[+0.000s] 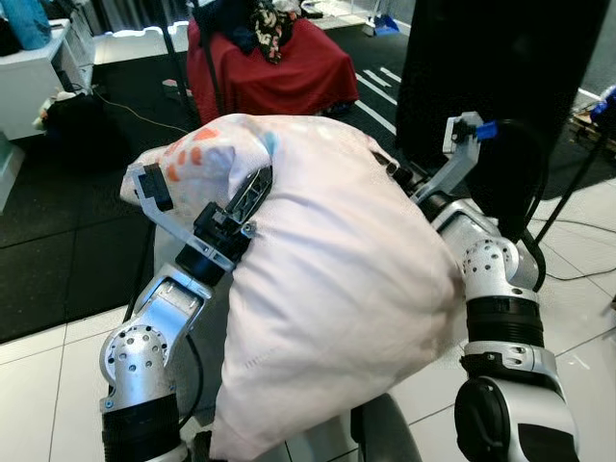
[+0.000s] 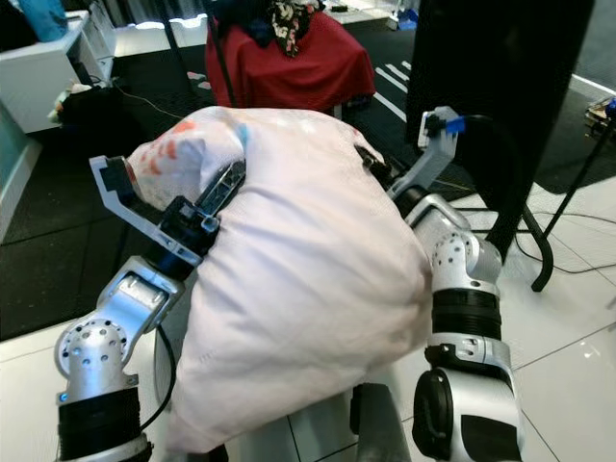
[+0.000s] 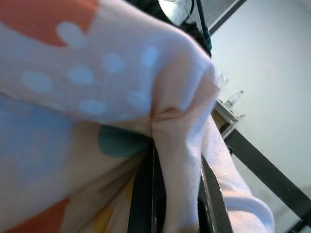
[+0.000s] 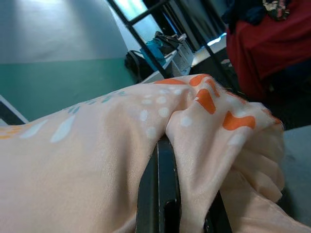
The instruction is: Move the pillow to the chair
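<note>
Both grippers pinch folds of the pillow (image 1: 327,289): the left gripper (image 1: 245,197) at its left side, the right gripper (image 2: 375,166) at its right, holding it raised before the robot. Ahead stands a red-draped chair (image 1: 279,67); a tall black panel (image 1: 500,87) stands just right.

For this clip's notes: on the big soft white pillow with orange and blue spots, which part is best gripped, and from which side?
Best at its two far corners, one from each side. The big soft white pillow with orange and blue spots is too bulky for long thin fingers to span, but its slack cloth bunches into pinchable folds. The left gripper and right gripper each clamp such a fold, with the pillow's bulk sagging between the arms.
</note>
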`<state>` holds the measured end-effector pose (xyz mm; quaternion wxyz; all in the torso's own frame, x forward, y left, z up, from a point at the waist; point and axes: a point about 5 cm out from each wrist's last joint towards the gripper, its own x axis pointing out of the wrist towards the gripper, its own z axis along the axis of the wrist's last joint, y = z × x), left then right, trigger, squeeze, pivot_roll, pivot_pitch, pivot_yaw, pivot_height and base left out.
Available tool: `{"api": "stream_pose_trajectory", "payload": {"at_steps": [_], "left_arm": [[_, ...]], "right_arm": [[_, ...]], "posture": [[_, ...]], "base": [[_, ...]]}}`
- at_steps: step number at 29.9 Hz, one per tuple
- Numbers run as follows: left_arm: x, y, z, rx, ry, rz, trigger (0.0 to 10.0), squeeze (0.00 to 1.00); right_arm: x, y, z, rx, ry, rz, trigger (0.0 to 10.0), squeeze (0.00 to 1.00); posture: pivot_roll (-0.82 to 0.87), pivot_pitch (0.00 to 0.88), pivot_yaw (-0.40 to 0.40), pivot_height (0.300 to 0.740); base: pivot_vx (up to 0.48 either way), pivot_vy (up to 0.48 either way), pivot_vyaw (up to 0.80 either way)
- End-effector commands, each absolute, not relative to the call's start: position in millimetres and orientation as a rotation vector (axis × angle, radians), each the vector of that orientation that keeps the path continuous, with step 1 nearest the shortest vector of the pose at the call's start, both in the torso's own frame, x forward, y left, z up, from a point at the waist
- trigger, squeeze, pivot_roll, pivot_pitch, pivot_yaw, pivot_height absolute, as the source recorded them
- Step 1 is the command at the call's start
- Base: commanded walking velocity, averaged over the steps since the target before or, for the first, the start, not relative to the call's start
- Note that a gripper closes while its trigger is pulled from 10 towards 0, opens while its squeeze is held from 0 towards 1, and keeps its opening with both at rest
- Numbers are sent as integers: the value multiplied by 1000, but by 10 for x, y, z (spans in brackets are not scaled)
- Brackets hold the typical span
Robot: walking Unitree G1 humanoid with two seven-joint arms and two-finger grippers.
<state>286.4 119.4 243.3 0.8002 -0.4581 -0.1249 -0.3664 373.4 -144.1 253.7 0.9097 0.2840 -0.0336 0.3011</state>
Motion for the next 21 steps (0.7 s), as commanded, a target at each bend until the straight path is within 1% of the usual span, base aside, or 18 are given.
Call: {"api": "stream_pose_trajectory", "payload": {"at_steps": [1,2,4,5,9,11,21], "left_arm": [[2827,1017,2467,-951,-238,-825,2980,0],[2832,1024,2460,-935,-237,-793,9216,0],[2837,1030,2453,-921,-237,-772,9216,0],[2839,1028,2441,-903,-231,-756,10000,0],[2842,1022,2426,-881,-223,-744,10000,0],[2857,1028,2393,-839,-209,-707,10000,0],[2895,1044,2278,-812,-157,-627,10000,0]], "right_arm": [[3660,-1143,2676,577,-103,765,0,0],[3650,-1089,2640,575,-93,776,0,0],[3645,-1051,2613,574,-85,783,0,0],[3641,-1006,2576,570,-73,787,0,0],[3633,-957,2532,565,-62,794,0,0],[3604,-880,2434,567,-28,801,0,0],[3546,-804,2307,569,18,810,0,0]], "posture": [[-115,5,0,540],[-115,0,-5,540],[-116,0,-5,540],[-116,0,-5,540],[-116,0,-6,540],[-115,0,-5,555],[-111,0,-11,579]], "base": [[0,0,0],[0,0,0],[0,0,0],[0,0,0],[0,0,0],[0,0,0],[0,0,0]]}}
